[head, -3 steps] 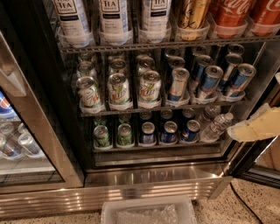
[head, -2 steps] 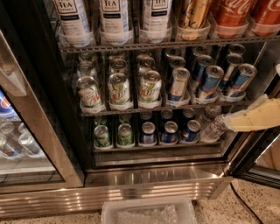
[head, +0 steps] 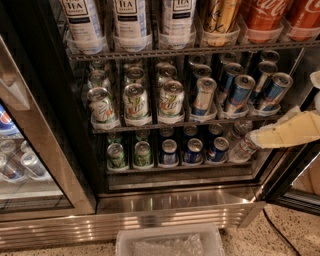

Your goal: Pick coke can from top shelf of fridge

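Two red coke cans stand in clear cup trays at the right end of the top shelf, their tops cut off by the frame edge. The fridge has a steel base and a dark interior. My gripper is the tip of a cream-coloured arm that reaches in from the right at the height of the lowest rack, well below the coke cans. It is close to a clear bottle.
White tea cans and a gold patterned can share the top shelf. Tilted white cans and blue cans fill the middle rack. The open glass door is at the right, a second cooler at the left and a plastic bin on the floor.
My arm has edged a little further left into the fridge, close to the clear bottle on the lowest rack. The cans have not moved.
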Motion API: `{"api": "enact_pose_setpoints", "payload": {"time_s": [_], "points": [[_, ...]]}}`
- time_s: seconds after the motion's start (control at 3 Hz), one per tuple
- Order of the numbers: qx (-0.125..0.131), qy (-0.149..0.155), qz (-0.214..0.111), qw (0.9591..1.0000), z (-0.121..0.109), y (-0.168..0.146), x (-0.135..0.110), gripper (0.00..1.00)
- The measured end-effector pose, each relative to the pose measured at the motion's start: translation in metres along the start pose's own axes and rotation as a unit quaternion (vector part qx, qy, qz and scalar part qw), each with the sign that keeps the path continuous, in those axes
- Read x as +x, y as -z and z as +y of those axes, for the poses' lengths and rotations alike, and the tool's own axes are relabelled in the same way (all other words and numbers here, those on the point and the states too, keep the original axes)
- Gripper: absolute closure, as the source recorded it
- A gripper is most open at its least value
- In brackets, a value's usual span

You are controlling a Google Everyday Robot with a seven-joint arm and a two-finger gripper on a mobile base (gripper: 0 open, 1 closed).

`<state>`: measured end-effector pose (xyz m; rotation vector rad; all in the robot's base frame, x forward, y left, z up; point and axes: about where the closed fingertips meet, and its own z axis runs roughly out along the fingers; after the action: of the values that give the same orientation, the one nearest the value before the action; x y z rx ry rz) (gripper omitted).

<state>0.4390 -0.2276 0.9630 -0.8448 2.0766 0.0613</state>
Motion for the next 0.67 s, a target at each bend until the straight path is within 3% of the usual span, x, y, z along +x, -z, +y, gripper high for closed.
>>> {"api": "enact_pose_setpoints", "payload": {"time_s": [0.33,0.67], "points": [[0.017,-0.022,-0.043,0.9987,0.005,-0.009,-0.008,0.00],[0.064,-0.039,-0.102,0.9919,-0.006,-0.010,-0.020,0.00]]}}
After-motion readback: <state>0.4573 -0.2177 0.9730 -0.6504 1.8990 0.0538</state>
